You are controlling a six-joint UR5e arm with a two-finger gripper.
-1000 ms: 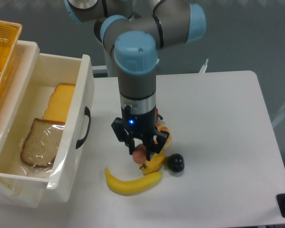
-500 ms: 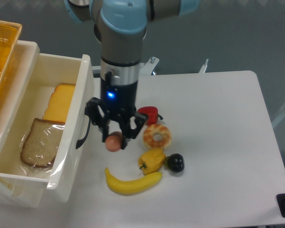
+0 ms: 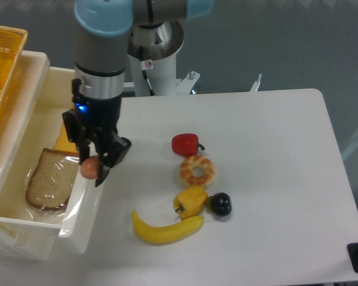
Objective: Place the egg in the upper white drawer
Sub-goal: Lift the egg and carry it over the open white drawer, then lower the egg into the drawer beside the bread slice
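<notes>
The egg, small and brownish-pink, hangs in the air between the fingers of my gripper, which is shut on it. It hovers right over the front wall of the upper white drawer, which stands pulled open at the left. The drawer's black handle is mostly hidden behind my gripper. Inside the drawer lie a wrapped slice of bread and a yellow cheese slice.
On the table to the right sit a red pepper, a doughnut, a yellow pepper, a black round fruit and a banana. A yellow wicker basket rests above the drawer at the far left.
My gripper has carried the egg leftward from above the fruit pile to the drawer's front wall. The items on the table have stayed in place.
</notes>
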